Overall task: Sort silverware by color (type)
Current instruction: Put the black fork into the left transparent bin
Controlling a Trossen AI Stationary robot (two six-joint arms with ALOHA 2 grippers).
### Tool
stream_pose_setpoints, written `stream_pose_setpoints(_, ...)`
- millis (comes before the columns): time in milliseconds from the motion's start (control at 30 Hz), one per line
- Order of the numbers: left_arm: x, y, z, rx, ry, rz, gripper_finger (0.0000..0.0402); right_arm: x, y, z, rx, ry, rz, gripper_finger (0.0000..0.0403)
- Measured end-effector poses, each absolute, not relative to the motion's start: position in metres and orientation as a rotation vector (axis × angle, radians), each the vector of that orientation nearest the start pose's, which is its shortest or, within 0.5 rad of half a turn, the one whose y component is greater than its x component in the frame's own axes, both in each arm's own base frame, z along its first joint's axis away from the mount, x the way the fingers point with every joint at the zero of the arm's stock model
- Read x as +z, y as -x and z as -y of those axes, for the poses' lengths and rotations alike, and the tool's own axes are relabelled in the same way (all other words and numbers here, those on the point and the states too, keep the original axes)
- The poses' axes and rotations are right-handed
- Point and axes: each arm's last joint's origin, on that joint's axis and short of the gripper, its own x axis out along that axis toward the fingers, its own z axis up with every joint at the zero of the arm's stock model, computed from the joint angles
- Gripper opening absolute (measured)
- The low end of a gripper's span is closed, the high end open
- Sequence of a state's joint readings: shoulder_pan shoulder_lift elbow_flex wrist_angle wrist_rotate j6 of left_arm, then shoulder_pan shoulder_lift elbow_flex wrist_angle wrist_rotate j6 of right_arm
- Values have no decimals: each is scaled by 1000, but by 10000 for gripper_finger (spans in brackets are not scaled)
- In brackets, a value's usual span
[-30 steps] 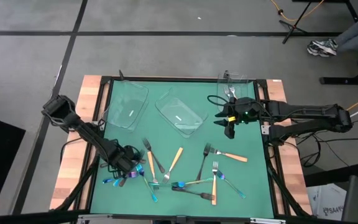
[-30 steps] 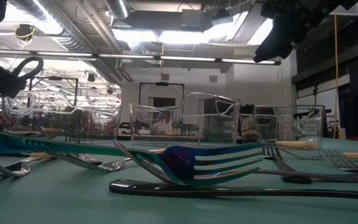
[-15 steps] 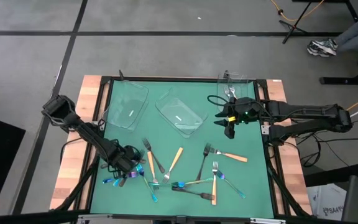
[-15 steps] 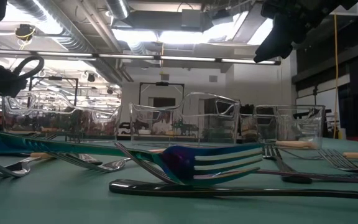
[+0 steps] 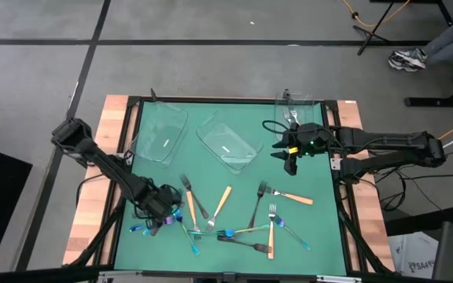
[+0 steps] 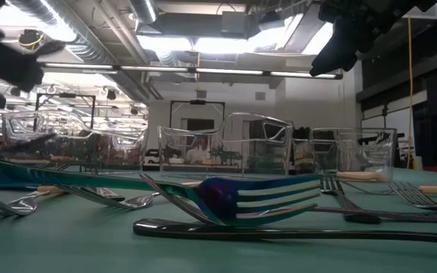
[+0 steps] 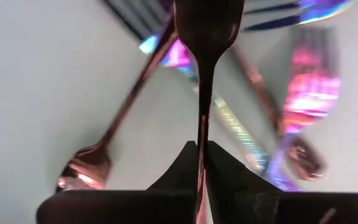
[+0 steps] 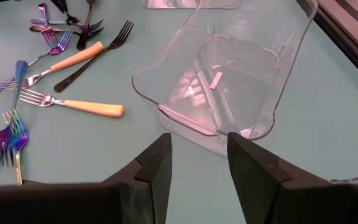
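Desk [image 5: 321, 228] surface green, black-framed, flanked by pale wood strips. Floor grey with dark seam lines.
Forks with orange handles [image 5: 292, 196] silver at tines; another orange-handled fork [image 8: 73, 104] same scheme.
Iridescent fork [image 6: 260, 196] blue-purple with green sheen; iridescent utensils [image 8: 10, 138] purple, blue, yellow-green.
Black utensil [image 6: 294, 230] glossy dark.
Copper-rose handle [image 7: 204, 124] between dark left end effector [image 7: 201, 163] fingers.
Trays [image 5: 228, 142] clear, colourless.
Right end effector [image 8: 197, 163] black.

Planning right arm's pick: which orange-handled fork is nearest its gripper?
The lone orange-handled fork right of the pile, by the right gripper; the others lie farther left.
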State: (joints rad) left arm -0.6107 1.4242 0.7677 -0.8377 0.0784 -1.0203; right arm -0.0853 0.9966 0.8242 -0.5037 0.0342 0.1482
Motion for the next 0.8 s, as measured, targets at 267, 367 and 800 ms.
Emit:
stream_pose_setpoints(267, 203, -205, 135, 199, 457, -1399, 3, 282, -203, 18, -165, -160, -667, 143)
stream_pose_setpoints(367, 220, -218, 133, 198, 440, -1301, 3, 282, -203, 18, -165, -161, -667, 143)
stream_pose_setpoints(800, 280, -258, 83, 263, 370, -1122, 13, 282, -203, 18, -166, -163, -666, 143)
